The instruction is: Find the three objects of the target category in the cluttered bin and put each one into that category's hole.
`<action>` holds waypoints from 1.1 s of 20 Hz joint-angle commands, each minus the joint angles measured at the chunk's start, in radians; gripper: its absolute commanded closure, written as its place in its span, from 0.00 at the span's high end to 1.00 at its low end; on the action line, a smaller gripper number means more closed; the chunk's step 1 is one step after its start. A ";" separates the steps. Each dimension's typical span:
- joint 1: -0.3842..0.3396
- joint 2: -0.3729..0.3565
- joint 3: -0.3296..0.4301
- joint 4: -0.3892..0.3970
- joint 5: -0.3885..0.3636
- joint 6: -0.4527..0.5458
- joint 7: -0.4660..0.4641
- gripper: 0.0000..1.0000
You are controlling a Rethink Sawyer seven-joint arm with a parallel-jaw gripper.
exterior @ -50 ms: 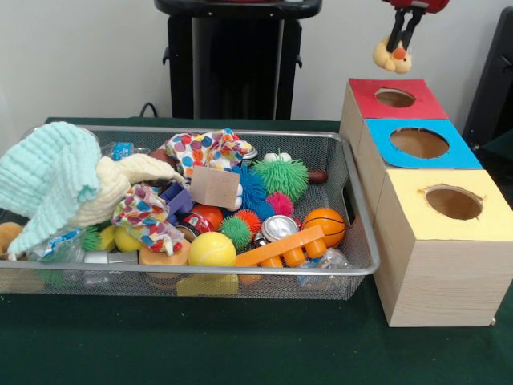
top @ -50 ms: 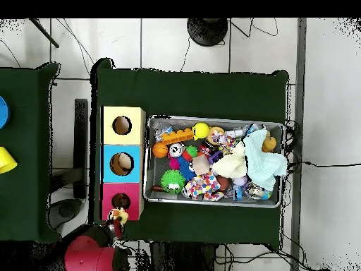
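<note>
A dark green cloth (exterior @ -50 ms: pixel 240 345) covers the table, and a wire mesh bin (exterior @ -50 ms: pixel 353 200) sits on it, heaped with toys. Beside the bin stand three wooden boxes in a row, each with a round hole on top: a red-topped box (exterior @ -50 ms: pixel 417 103) farthest back, a blue-topped box (exterior @ -50 ms: pixel 461 152) in the middle, a yellow-topped box (exterior @ -50 ms: pixel 409 210) nearest.

The gripper (exterior @ -50 ms: pixel 405 38) hangs just above the red box, its two dark fingers clamped around a small yellow duck toy (exterior @ -50 ms: pixel 392 56) with an orange beak. From overhead the duck (top @ -50 ms: pixel 119 214) sits right at the edge of the red box's hole (top @ -50 ms: pixel 120 200).

In the bin, a pale mint muslin cloth (exterior @ -50 ms: pixel 48 178) is piled at one end over a cream cloth. A spotted fabric piece (exterior @ -50 ms: pixel 204 148), a green spiky ball (exterior @ -50 ms: pixel 280 176), a small basketball (exterior @ -50 ms: pixel 324 224), a yellow ball (exterior @ -50 ms: pixel 212 250) and an orange plastic block (exterior @ -50 ms: pixel 280 247) lie among the rest.

The floor around the table is pale tile (top @ -50 ms: pixel 183 42) with cables trailing over it. A second green table (top @ -50 ms: pixel 28 141) stands off to one side.
</note>
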 commanded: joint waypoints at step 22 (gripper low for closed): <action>-0.109 -0.023 0.103 -0.002 0.054 0.043 0.198 1.00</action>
